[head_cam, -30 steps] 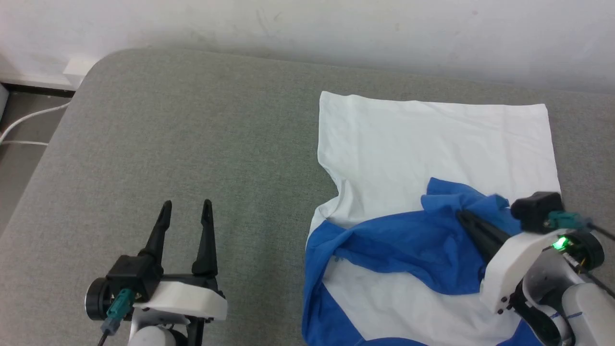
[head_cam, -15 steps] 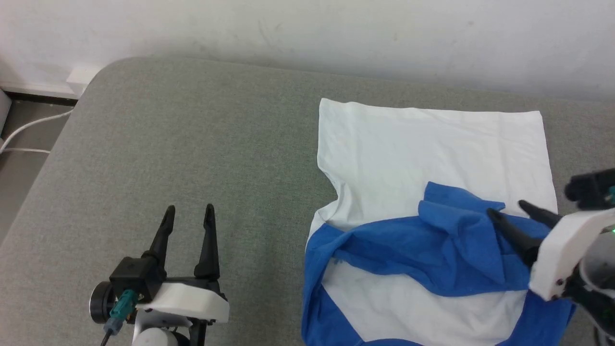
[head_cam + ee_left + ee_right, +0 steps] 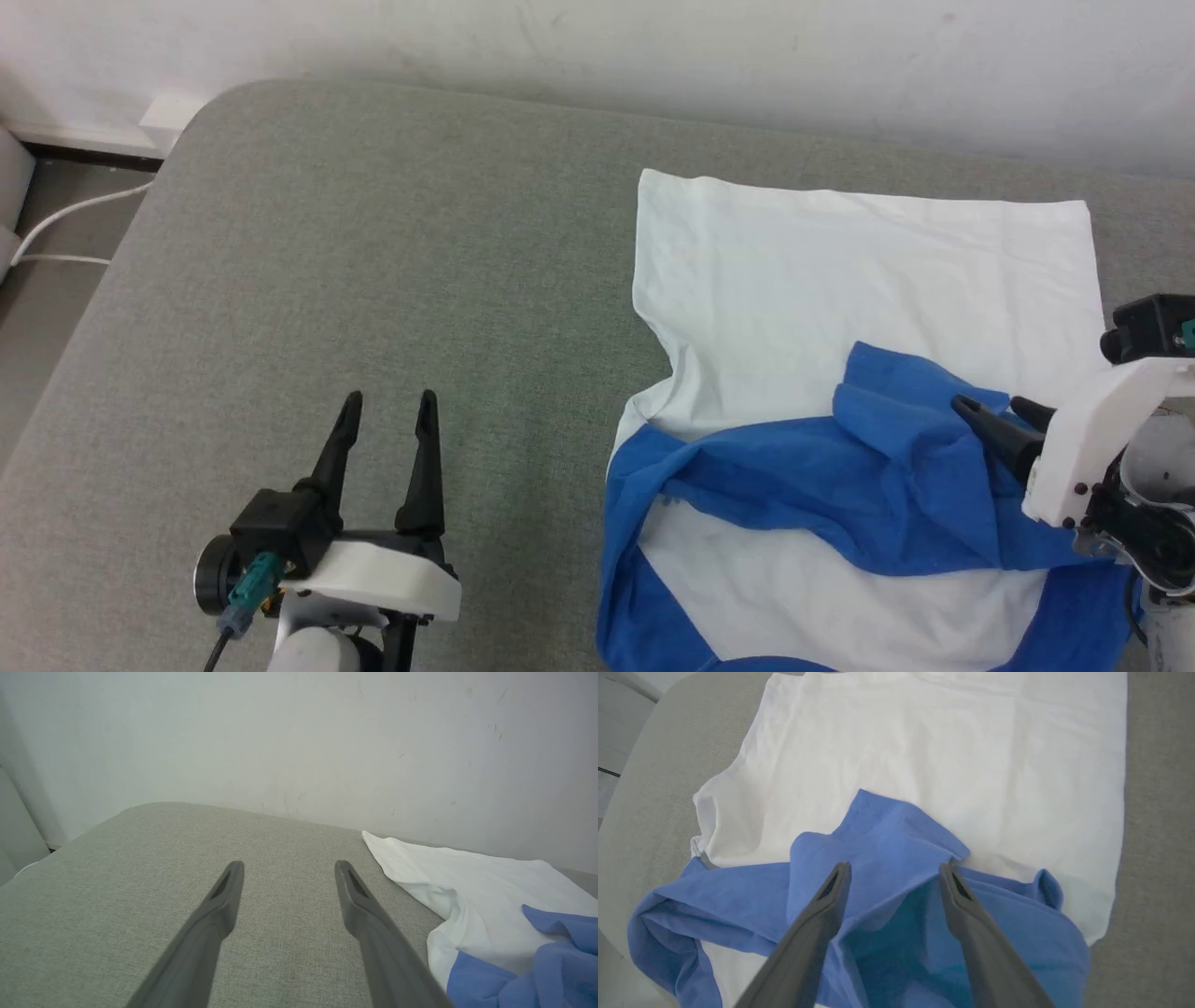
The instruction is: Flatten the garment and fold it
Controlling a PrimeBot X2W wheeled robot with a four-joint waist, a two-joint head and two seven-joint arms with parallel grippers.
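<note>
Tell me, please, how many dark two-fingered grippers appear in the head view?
2. The left gripper, open, sits lower left over the grey upholstered surface; the right gripper, open, at right over the blue sleeve of the white shirt.

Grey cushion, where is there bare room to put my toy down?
The big bare patch of the grey cushion lies left of the garment, from the wall down to the open left pincer. A thin strip runs between garment and wall. The right side is crowded: bunched blue sleeve, right pincer over it.
</note>
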